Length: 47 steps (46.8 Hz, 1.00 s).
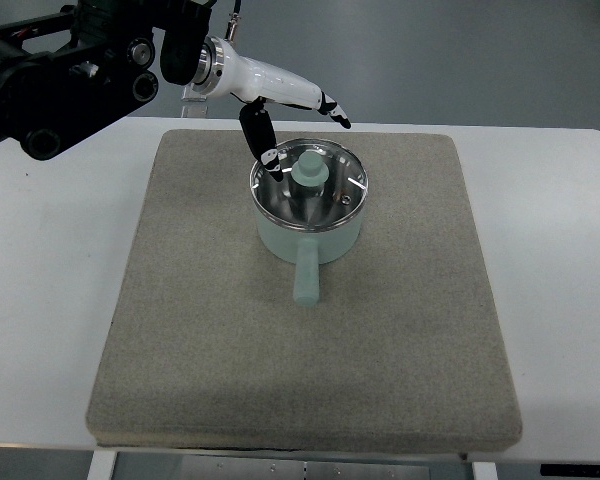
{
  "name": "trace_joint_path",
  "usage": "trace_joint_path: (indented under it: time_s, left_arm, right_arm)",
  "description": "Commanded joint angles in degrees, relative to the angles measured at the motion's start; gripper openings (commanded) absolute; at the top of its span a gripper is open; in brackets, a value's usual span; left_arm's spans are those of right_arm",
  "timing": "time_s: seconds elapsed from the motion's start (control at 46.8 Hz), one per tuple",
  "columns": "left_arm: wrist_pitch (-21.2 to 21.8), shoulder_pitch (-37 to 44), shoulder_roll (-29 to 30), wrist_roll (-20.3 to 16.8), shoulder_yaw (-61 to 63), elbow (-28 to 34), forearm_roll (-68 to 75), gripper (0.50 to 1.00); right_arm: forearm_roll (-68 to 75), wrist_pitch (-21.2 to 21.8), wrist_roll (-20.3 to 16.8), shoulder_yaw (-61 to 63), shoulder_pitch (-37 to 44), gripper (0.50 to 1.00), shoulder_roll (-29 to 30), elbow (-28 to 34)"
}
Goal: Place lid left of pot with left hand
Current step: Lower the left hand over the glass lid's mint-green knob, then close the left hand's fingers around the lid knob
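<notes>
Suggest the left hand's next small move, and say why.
Probably lower the left hand a little and close its fingers on the knob. The lid sits on the pot, and the fingers hang open at its far-left rim, holding nothing.

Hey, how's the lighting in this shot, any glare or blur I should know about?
Top view: even, soft lighting with faint shadows; bright reflections on the glass lid of the pot and on the white shell of the left hand; the mat reads matte; focus looks sharp throughout.
</notes>
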Motion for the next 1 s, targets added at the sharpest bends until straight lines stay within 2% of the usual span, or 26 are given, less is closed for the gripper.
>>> trace_joint_path:
  time_s: [0.0, 0.363, 0.47, 0.662, 0.705, 0.769, 0.833, 0.982]
  left_arm:
    - [0.0, 0.0, -1.5, 0.0, 0.2, 1.6, 0.2, 0.988]
    - [0.0, 0.3, -3.2, 0.0, 1.2, 2.8, 3.8, 0.984]
    - [0.0, 0.4, -3.9, 0.0, 1.9, 3.4, 3.8, 0.969]
    - [0.0, 0.5, -4.5, 0.0, 2.0, 3.5, 3.9, 0.889]
    - [0.0, 0.5, -4.5, 0.0, 2.0, 3.5, 4.1, 0.847]
    - [0.0, 0.5, -4.5, 0.0, 2.0, 3.5, 5.2, 0.825]
    - [0.0, 0.5, -4.5, 0.0, 1.9, 3.5, 6.2, 0.771]
    - [0.0, 0.4, -4.6, 0.0, 1.9, 3.5, 6.6, 0.748]
  right_arm:
    - [0.0, 0.0, 0.0, 0.0, 0.0, 0.921, 0.0, 0.0]
    - [0.0, 0.0, 0.0, 0.0, 0.0, 0.921, 0.0, 0.0]
    - [0.0, 0.0, 0.0, 0.0, 0.0, 0.921, 0.0, 0.0]
    - [0.0, 0.0, 0.0, 0.0, 0.0, 0.921, 0.0, 0.0]
    - [0.0, 0.0, 0.0, 0.0, 0.0, 0.921, 0.0, 0.0]
    - [0.0, 0.0, 0.0, 0.0, 0.0, 0.921, 0.0, 0.0]
    - [0.0, 0.0, 0.0, 0.0, 0.0, 0.921, 0.0, 0.0]
    - [0.1, 0.0, 0.0, 0.0, 0.0, 0.921, 0.0, 0.0]
